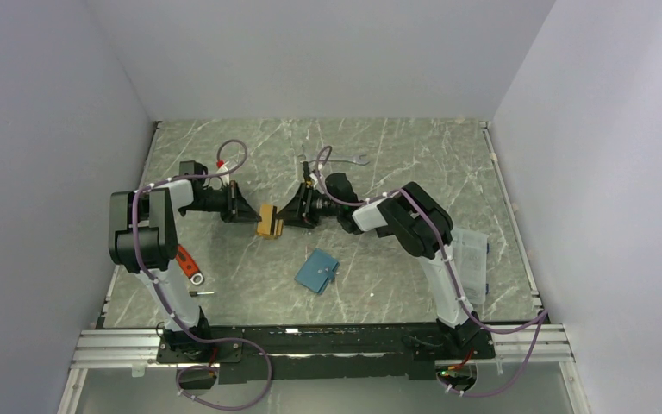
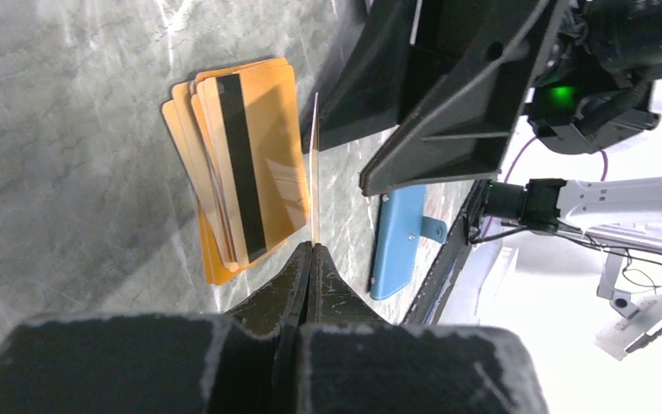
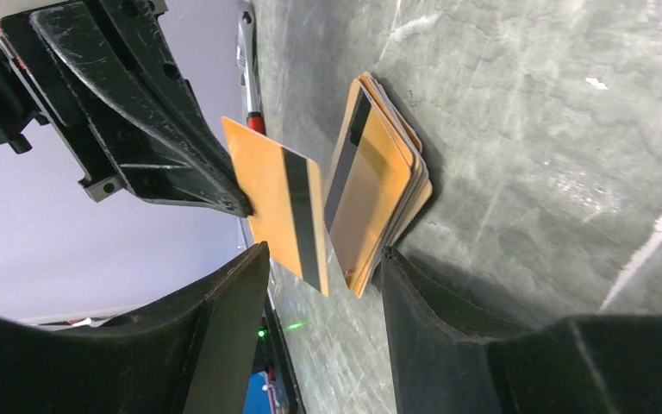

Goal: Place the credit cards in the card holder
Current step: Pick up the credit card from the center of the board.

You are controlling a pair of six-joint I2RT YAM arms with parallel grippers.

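The left gripper (image 2: 312,250) pinches one thin orange plastic card with a black stripe (image 3: 280,207), roughly face up. The right gripper (image 3: 323,257) is about half open by the pile of orange cards (image 2: 241,172). The small blue folding card holder (image 1: 316,271) lies apart, nearer the arm bases.

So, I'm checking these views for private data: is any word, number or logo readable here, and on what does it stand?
No text can be read in any view.
The held card: orange with a black stripe, no print showing.
The card stack: the same, no print showing.
The card holder: plain blue, no mark visible.
The clear packet: too small and blurred to tell.
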